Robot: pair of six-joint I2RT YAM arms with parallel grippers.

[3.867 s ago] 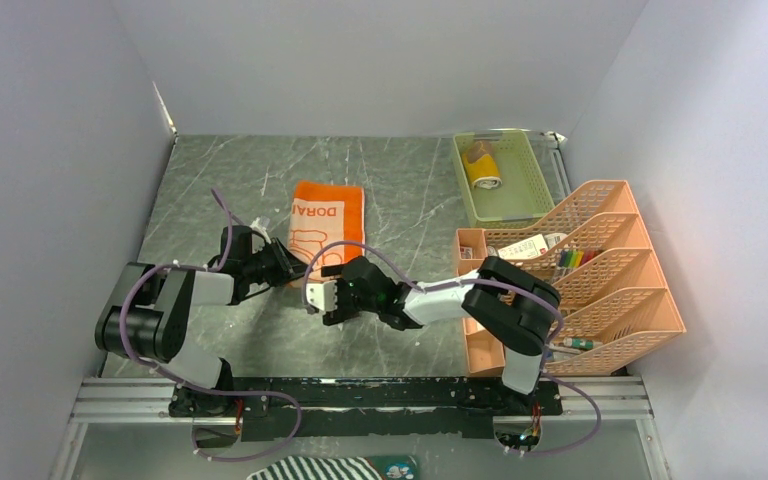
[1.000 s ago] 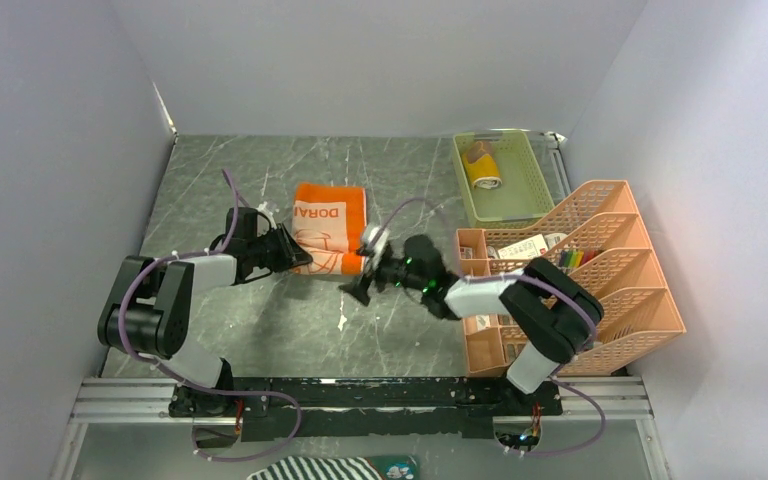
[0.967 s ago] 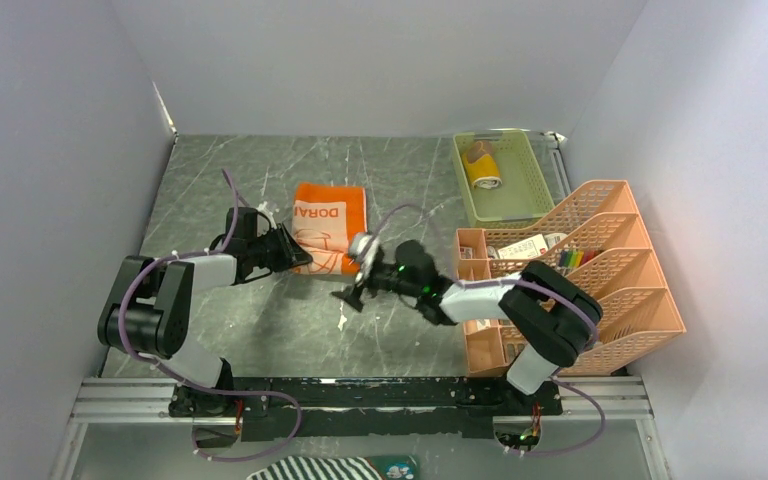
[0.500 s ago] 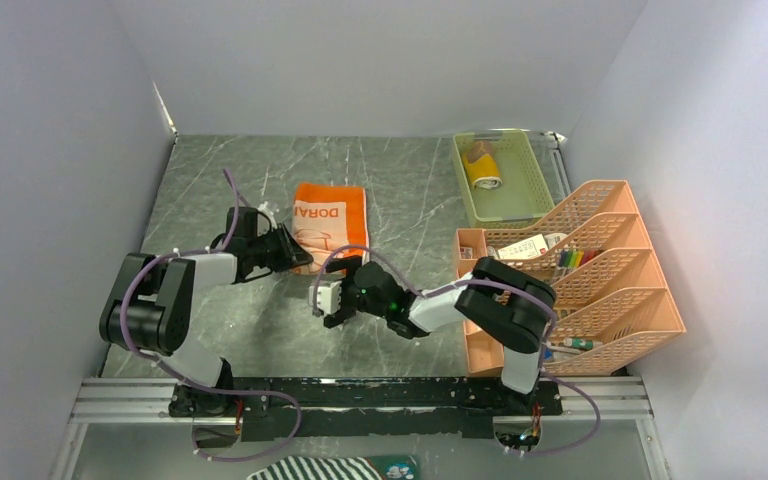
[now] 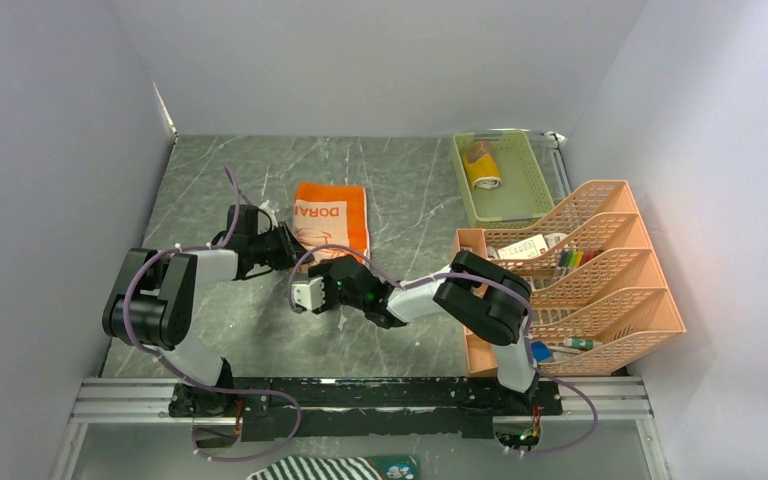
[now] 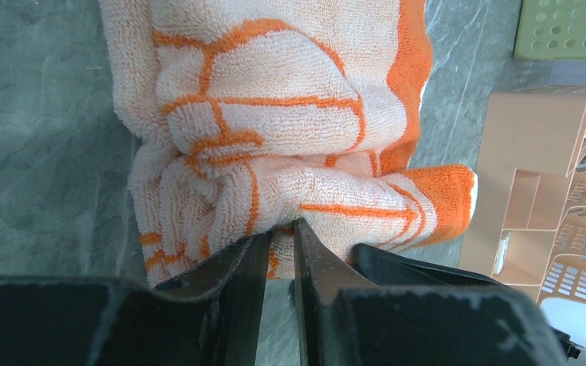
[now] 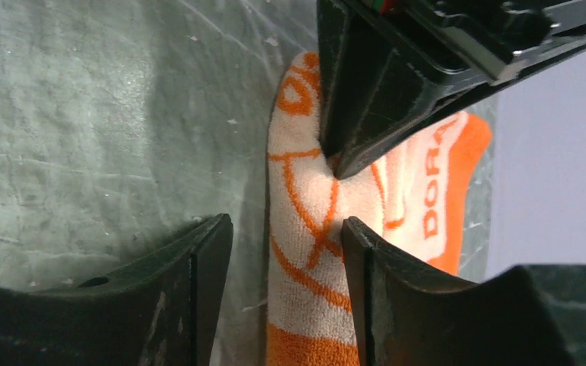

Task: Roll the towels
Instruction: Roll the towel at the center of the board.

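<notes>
The cream terry towel [image 5: 329, 215] with orange border and orange lettering lies lengthwise at the middle of the grey marbled surface [image 5: 210, 180], its near end bunched into a loose roll, and we see the left fingers [image 6: 246, 274] pinched narrowly on that roll's left side. The right fingers [image 7: 207, 263] stand apart at the roll's near edge, with cloth lying between them unclamped. A rolled mustard-yellow towel [image 5: 484, 172] sits in the pale green slotted basket [image 5: 532, 190] at the far right, well apart.
</notes>
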